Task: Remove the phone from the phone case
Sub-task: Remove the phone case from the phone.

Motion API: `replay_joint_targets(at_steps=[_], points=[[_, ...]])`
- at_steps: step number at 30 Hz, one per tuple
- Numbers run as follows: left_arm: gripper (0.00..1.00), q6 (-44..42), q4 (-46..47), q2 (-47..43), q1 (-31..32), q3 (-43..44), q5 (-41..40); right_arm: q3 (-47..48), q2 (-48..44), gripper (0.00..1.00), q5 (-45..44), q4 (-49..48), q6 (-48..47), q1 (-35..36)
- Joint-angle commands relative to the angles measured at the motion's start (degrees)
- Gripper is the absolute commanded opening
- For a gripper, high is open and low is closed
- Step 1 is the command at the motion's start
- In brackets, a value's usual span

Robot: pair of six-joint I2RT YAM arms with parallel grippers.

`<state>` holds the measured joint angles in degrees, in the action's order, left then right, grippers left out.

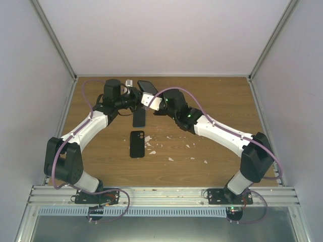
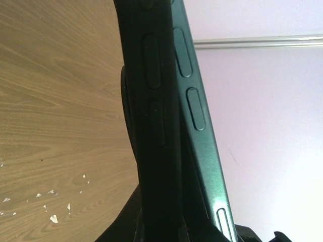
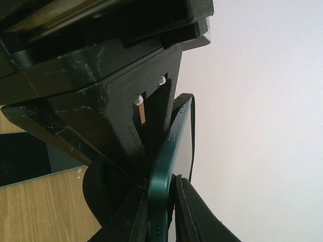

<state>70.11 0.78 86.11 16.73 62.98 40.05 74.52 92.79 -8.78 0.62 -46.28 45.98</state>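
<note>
Both arms meet above the back middle of the table, where the dark phone [image 1: 147,86] is held up in the air. In the left wrist view the black phone case [image 2: 151,126], with raised side buttons, runs up from my left gripper [image 2: 166,233], which is shut on it. The phone's dark green edge [image 2: 202,151] angles away from the case on the right. In the right wrist view my right gripper [image 3: 169,214] is shut on that phone's green edge [image 3: 162,166], one finger on each face. My left gripper [image 1: 132,96] and right gripper [image 1: 147,99] are almost touching.
Two dark flat slabs lie on the wooden table [image 1: 217,111]: one [image 1: 139,118] just under the grippers, and one with a camera cutout [image 1: 137,143] nearer the front. Small white scraps [image 1: 170,159] are scattered mid-table. Pale walls close in the back and sides.
</note>
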Motion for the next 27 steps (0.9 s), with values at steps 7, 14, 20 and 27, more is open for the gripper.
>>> replay_joint_targets(at_steps=[7, 14, 20, 27], points=[[0.00, -8.2, -2.1, -2.5, 2.7, 0.2, 10.7, 6.7, -0.2, 0.01, -6.4, 1.4, 3.4, -5.8], [0.00, -15.2, -9.9, -2.0, 1.3, 2.6, 3.0, 10.1, -2.1, 0.00, -1.4, 8.3, 7.8, -5.9], [0.00, -13.2, -7.2, -2.0, 1.3, 1.8, 6.0, 9.6, -1.4, 0.01, -0.7, 9.2, 7.2, -5.9], [0.00, -13.0, -4.5, -2.3, 1.4, 2.8, 9.3, 9.3, -1.0, 0.00, 1.0, 9.7, 7.5, -5.9]])
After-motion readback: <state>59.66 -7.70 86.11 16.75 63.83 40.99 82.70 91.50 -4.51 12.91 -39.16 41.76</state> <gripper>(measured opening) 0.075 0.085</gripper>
